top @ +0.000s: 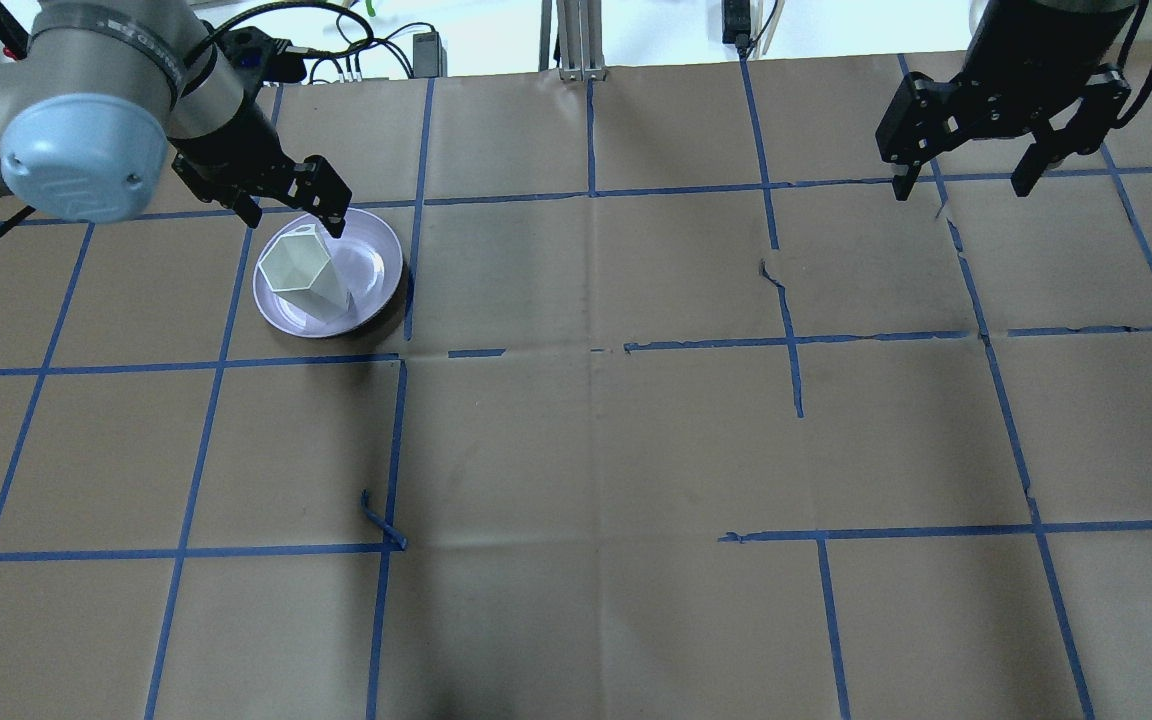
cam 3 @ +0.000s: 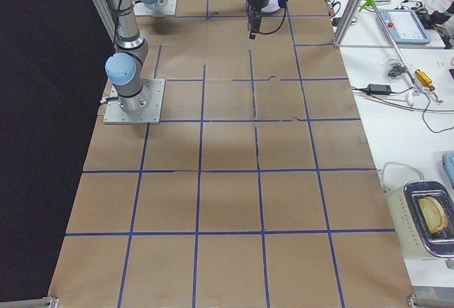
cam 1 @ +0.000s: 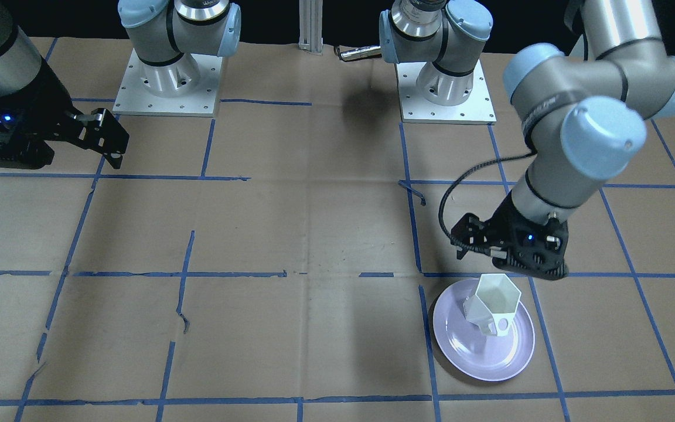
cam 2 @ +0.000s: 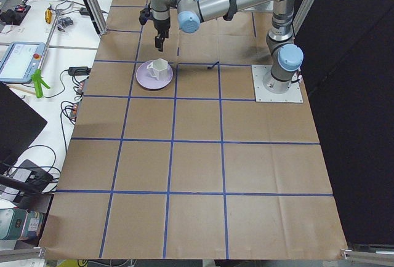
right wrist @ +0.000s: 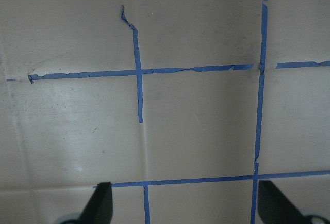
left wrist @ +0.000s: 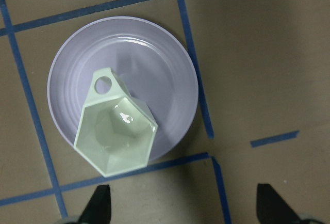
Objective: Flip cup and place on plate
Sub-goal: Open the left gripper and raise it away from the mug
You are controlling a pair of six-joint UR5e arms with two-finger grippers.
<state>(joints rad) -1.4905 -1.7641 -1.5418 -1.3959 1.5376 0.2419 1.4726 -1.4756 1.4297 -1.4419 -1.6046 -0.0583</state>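
Observation:
The white faceted cup [cam 1: 493, 305] stands mouth up on the lavender plate [cam 1: 484, 357], its handle toward the operators' side. Both show in the overhead view, the cup [top: 301, 270] on the plate [top: 376, 265], and in the left wrist view, the cup [left wrist: 116, 131] on the plate [left wrist: 154, 53]. My left gripper [top: 294, 220] is open and empty, above the cup and apart from it; its fingertips [left wrist: 100, 203] frame the bottom of the wrist view. My right gripper [top: 959, 188] is open and empty over bare table at the far right.
Brown paper with a blue tape grid covers the table [top: 596, 450]. A curl of loose tape [top: 381, 520] sticks up near the middle left. The two arm bases [cam 1: 167, 82] stand at the robot's edge. Benches with cables and devices [cam 2: 37, 64] lie past the far edge.

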